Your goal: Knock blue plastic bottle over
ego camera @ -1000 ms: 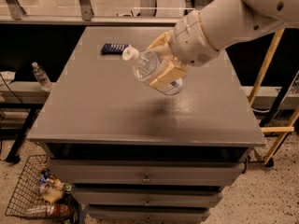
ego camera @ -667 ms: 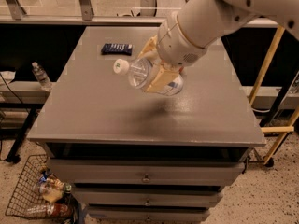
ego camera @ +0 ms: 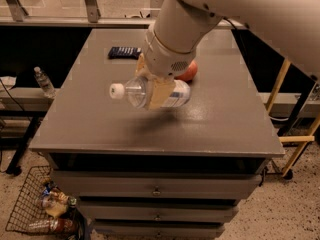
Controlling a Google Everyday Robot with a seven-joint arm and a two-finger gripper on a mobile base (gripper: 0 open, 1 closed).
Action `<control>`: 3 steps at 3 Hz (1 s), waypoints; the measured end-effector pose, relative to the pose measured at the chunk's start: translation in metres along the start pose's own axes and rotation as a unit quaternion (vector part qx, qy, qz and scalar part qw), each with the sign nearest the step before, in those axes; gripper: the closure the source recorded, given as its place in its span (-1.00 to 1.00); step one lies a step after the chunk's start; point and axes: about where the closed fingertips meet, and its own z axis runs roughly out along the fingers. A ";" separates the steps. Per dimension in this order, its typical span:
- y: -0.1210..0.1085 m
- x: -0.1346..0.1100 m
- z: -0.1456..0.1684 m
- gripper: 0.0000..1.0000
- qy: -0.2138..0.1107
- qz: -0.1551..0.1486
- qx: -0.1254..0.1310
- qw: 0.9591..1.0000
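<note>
The blue plastic bottle (ego camera: 150, 92) is clear with a white cap (ego camera: 116, 90) and a blue-and-white label. It lies horizontal, cap pointing left, held in the air above the grey table (ego camera: 100, 119). My gripper (ego camera: 156, 90) is shut on the bottle's middle, its tan fingers (ego camera: 159, 95) wrapped around the body. The white arm comes down from the upper right. A red apple (ego camera: 187, 73) sits on the table just behind the gripper, partly hidden by it.
A dark flat object (ego camera: 125, 52) lies at the table's far left. A small clear bottle (ego camera: 44, 82) stands on a low shelf to the left. A wire basket (ego camera: 37, 209) with bottles sits on the floor at lower left. Drawers front the table.
The arm has swung left and toward the camera with the bottle. The bottle has turned from tilted to horizontal and sits lower over the table.
</note>
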 end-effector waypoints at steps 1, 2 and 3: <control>0.004 -0.011 0.017 1.00 0.009 -0.016 -0.034 0.999; 0.007 -0.020 0.034 1.00 0.006 -0.026 -0.063 0.998; 0.010 -0.027 0.046 1.00 0.002 -0.034 -0.084 0.996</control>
